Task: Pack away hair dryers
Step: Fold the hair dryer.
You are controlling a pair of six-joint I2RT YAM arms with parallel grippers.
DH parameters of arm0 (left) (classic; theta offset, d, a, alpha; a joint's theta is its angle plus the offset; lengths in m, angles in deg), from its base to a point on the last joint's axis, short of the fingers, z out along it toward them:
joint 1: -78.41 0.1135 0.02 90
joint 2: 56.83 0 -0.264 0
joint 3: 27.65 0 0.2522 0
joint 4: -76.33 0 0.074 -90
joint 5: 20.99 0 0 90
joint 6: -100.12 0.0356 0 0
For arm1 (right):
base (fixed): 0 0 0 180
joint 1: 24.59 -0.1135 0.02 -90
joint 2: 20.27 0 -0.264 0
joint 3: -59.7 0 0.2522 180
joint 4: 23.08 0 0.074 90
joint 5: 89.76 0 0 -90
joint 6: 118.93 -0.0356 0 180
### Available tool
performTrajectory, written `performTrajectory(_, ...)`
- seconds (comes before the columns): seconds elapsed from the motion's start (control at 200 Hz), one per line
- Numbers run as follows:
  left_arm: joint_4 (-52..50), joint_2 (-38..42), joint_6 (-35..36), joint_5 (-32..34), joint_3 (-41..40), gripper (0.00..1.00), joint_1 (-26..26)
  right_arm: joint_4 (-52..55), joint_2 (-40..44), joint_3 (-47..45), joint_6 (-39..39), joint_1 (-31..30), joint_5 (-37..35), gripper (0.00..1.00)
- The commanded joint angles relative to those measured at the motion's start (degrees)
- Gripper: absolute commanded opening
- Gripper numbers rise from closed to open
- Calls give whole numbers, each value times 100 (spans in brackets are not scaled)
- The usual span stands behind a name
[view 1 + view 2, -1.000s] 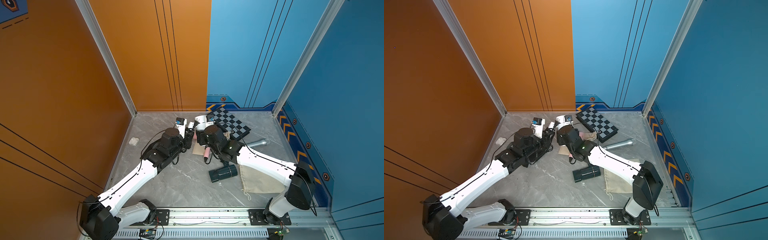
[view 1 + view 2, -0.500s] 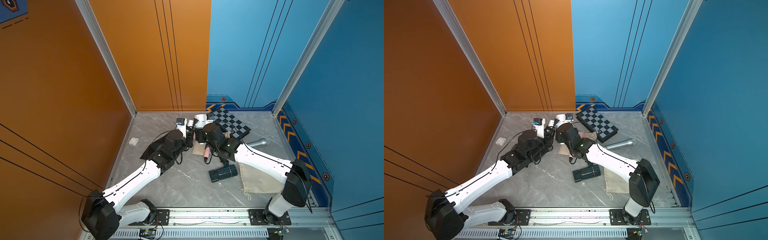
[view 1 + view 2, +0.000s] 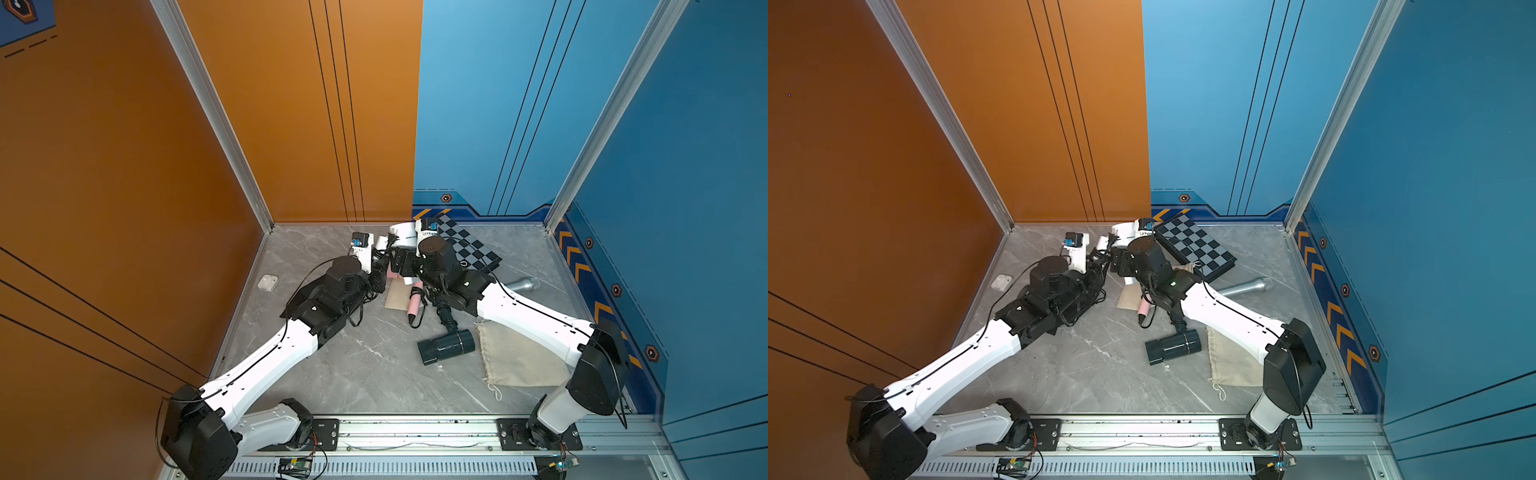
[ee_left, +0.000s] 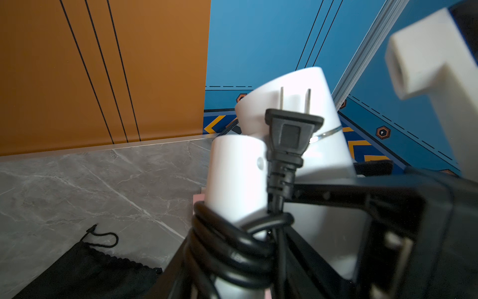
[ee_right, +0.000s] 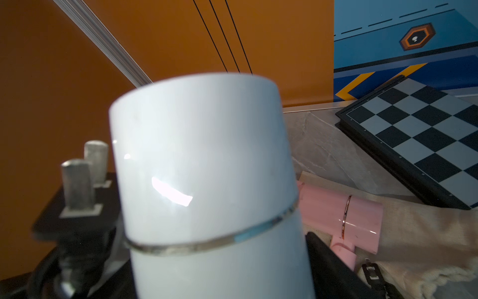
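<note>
A: What is the left gripper (image 3: 381, 261) doing?
B: It clamps the white dryer (image 5: 201, 155) by its cord-wound handle. The right gripper (image 3: 397, 258) brackets the barrel; its grip is unclear.
A: And room?
B: The back wall (image 3: 332, 124) is close and the chessboard (image 3: 469, 249) beside; the bare table (image 3: 316, 249) lies leftward. The barrel slants up towards the wall, over the pink dryer (image 5: 336, 214).

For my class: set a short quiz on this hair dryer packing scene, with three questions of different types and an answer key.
1. Multiple choice: the pink hair dryer lies on what?
A) a beige cloth bag
B) the chessboard
C) bare tabletop
2. True or false: the dark hair dryer is held in the air.
3. Short answer: what colour is the plug that stands against the white hair dryer?

Key: 1 A; 2 false; 3 black.
</note>
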Motion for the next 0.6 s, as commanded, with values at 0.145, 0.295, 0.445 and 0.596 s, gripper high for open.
performTrajectory(0.145, -440, -75, 92, -390, 391, 5, 272, -14, 673, -89, 197, 158, 328, 88)
performTrajectory(0.295, -444, -89, 135, -609, 393, 4, 418, -115, 1204, -644, 229, 451, 938, 88)
performTrajectory(0.445, -384, 12, 180, -1095, 363, 4, 557, -527, 1454, -972, 201, 1253, 2144, 87)
performTrajectory(0.596, -316, 119, 271, -1628, 322, 4, 605, -1022, 1293, -967, 16, 1851, 3282, 88)
